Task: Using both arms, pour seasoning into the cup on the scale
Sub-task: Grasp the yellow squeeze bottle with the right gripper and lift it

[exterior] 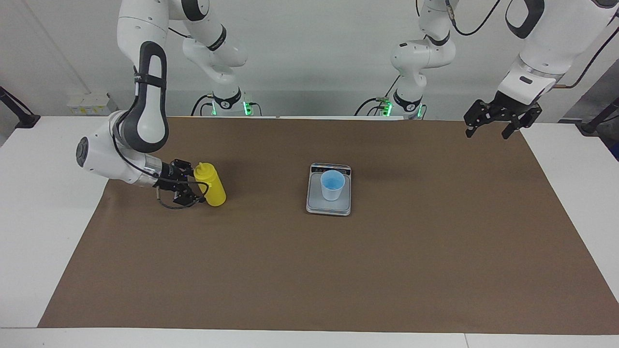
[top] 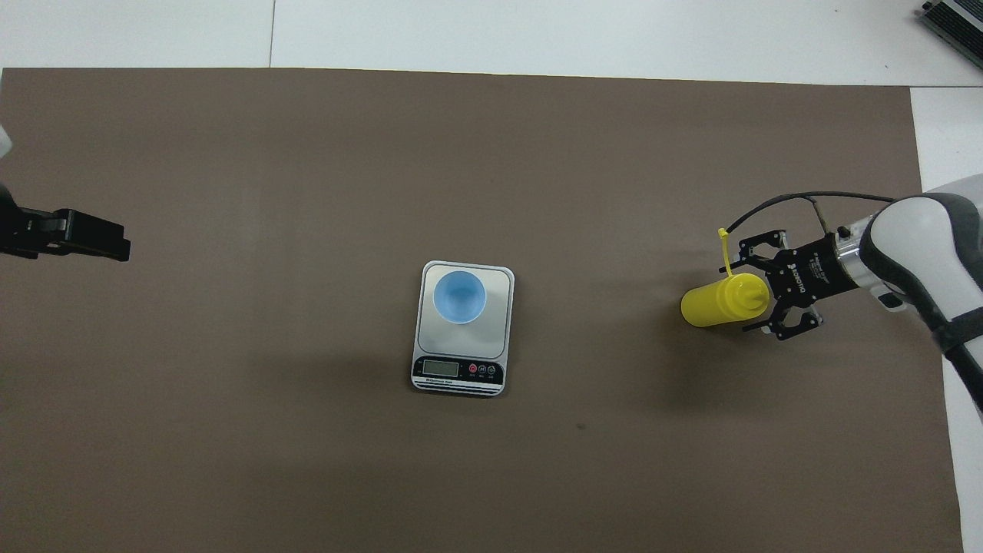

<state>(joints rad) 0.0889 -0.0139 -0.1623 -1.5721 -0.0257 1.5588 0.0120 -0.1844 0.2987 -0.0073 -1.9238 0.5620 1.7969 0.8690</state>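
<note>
1. Worktop (exterior: 58, 232): white, mostly covered by a brown mat (exterior: 338, 270).
2. Right arm (exterior: 140, 111): brought down low toward its own end of the mat, wrist slanting down and aimed at the bottle.
3. Left arm (exterior: 537, 43): held raised at its own end, waiting.
4. Scale (exterior: 329, 205): placed flat near the middle of the mat, display strip on the edge nearer to the robots.
5. Seasoning (exterior: 211, 186): yellow squeeze bottle, seen upright on the mat toward the right arm's end, well apart from the scale. Its tethered tip (top: 723, 233) is seen sticking out from the cap.
6. Right tool (exterior: 193, 186): set wide, fingers placed either side of the bottle's upper part at the cap end. Contact cannot be told; no grip is seen.
7. Left tool (exterior: 488, 129): set wide, nothing held, hung over the mat at the left arm's end.
8. Cup (exterior: 332, 185): light blue, stood upright on the scale's weighing plate; nothing can be made out inside.
</note>
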